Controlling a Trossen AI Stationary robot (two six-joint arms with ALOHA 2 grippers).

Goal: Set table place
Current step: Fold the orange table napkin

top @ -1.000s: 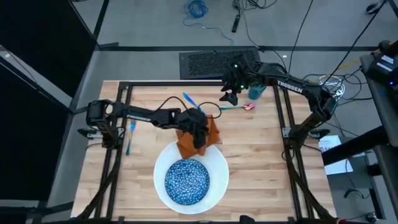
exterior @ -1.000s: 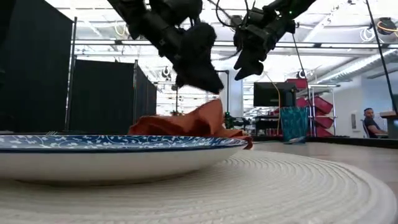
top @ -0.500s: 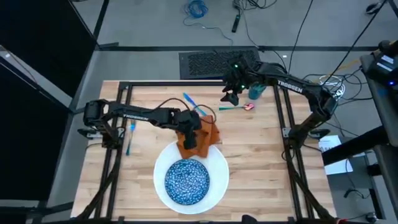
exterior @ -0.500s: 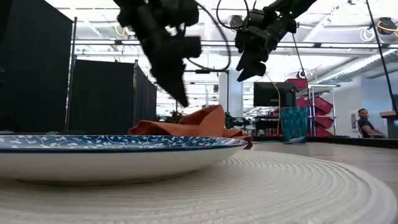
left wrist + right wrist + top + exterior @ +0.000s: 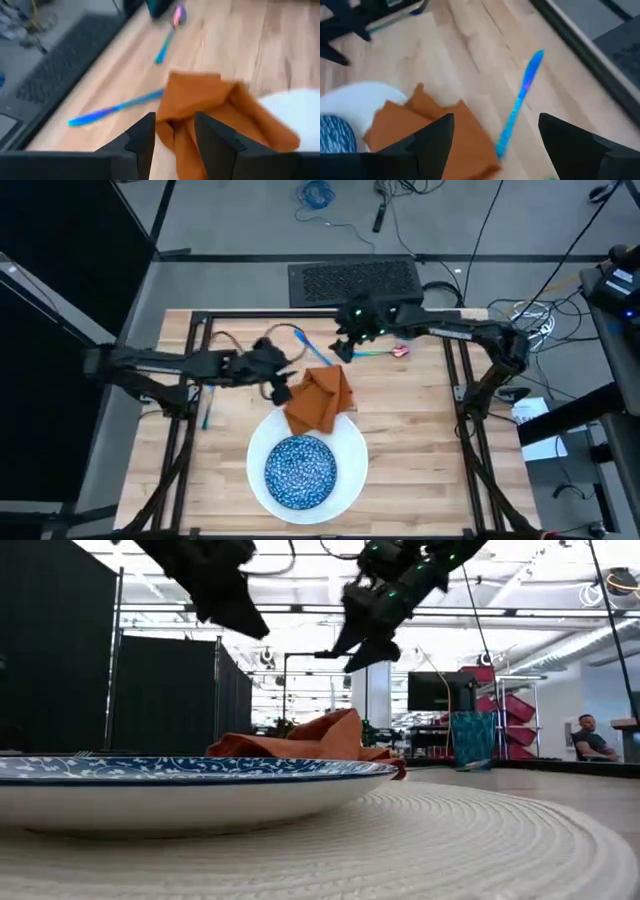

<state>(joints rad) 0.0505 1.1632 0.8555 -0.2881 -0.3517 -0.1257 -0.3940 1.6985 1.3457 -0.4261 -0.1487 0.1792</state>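
From above, you had the plate [image 5: 300,471] sitting on the placemat [image 5: 350,442] at the near side of the table [image 5: 420,420], so this part looked done. The napkin [image 5: 318,400] lay crumpled with one corner on the placemat's far edge, not yet flat beside it. One knife [image 5: 313,349] lay beyond the napkin, another piece of cutlery [image 5: 208,402] lay by the left rail, and a spoon [image 5: 380,352] and the cup [image 5: 411,326] waited at the far right. The left gripper [image 5: 278,385] was just left of the napkin; the right gripper [image 5: 343,348] was above the knife. In the low view, both grippers hung in the air, clear of the napkin [image 5: 320,735]. In the left wrist view, the fingers [image 5: 142,137] were spread and empty. In the right wrist view, the fingers [image 5: 432,137] were wide apart over the knife [image 5: 519,100]. I judge that napkin, cutlery and cup were all left to arrange.
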